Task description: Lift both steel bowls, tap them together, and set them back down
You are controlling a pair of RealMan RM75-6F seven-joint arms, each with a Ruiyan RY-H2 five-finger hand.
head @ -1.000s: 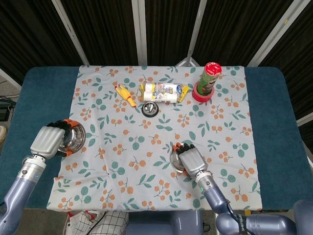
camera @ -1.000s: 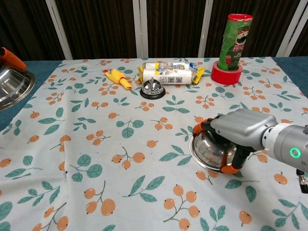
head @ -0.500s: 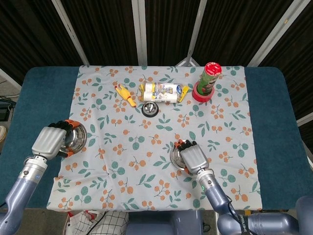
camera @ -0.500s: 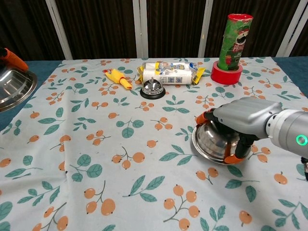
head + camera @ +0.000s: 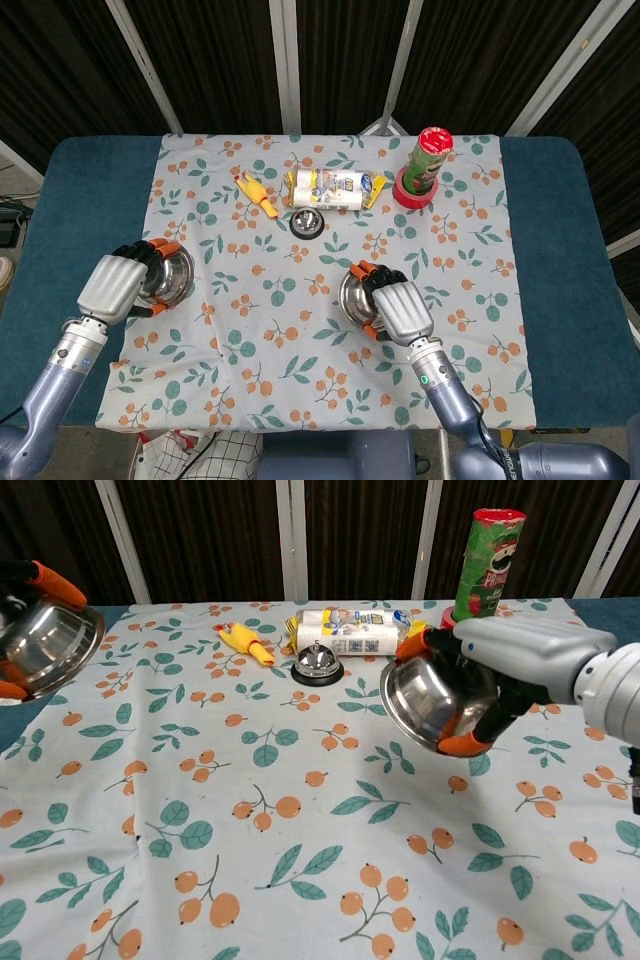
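My left hand [image 5: 120, 283] grips a steel bowl [image 5: 172, 275] at the table's left side; in the chest view that left bowl [image 5: 45, 645] hangs tilted above the cloth at the left edge. My right hand [image 5: 400, 308] holds the second steel bowl [image 5: 357, 296] near the table's middle right. In the chest view the right hand [image 5: 525, 660] has this bowl [image 5: 430, 702] raised off the cloth, its opening tilted toward the left. The two bowls are far apart.
At the back of the floral tablecloth [image 5: 300, 330] lie a yellow rubber chicken [image 5: 254, 192], a packet of snacks [image 5: 334, 187] and a desk bell [image 5: 307, 222]. A red-lidded chip can [image 5: 428, 160] stands on a red tape roll [image 5: 410, 190] at the back right.
My right hand has lifted its bowl off the table. The right bowl rose and moved toward the middle; the left bowl shifted to the right.
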